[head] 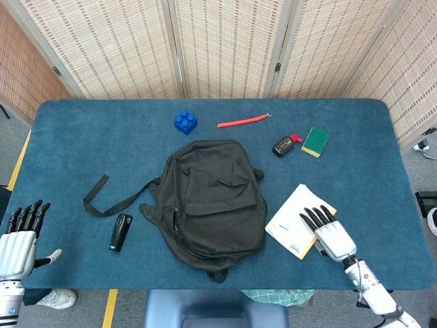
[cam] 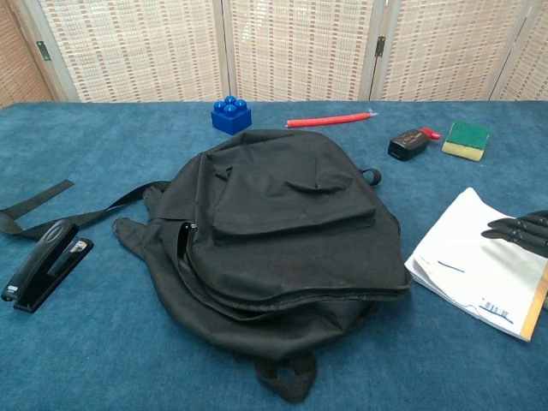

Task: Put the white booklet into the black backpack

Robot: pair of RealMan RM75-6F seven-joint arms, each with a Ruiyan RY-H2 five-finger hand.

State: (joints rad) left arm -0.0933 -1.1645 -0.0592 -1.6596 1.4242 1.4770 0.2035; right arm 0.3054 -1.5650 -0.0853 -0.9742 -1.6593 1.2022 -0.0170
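Note:
The black backpack (head: pixel 212 201) (cam: pixel 274 235) lies flat in the middle of the blue table, its strap trailing to the left. The white booklet (head: pixel 295 220) (cam: pixel 469 261) lies just right of it, with an orange edge at its near side. My right hand (head: pixel 326 233) (cam: pixel 522 234) rests flat on the booklet's right part, fingers stretched out and apart, holding nothing. My left hand (head: pixel 19 239) hovers off the table's near left corner, fingers straight and apart; it appears only in the head view.
A black stapler (head: pixel 120 231) (cam: pixel 44 264) lies left of the backpack near the strap (head: pixel 106 198). At the back lie a blue block (head: pixel 185 121), a red pen (head: pixel 243 121), a small black and red object (head: pixel 284 145) and a green sponge (head: pixel 315 141).

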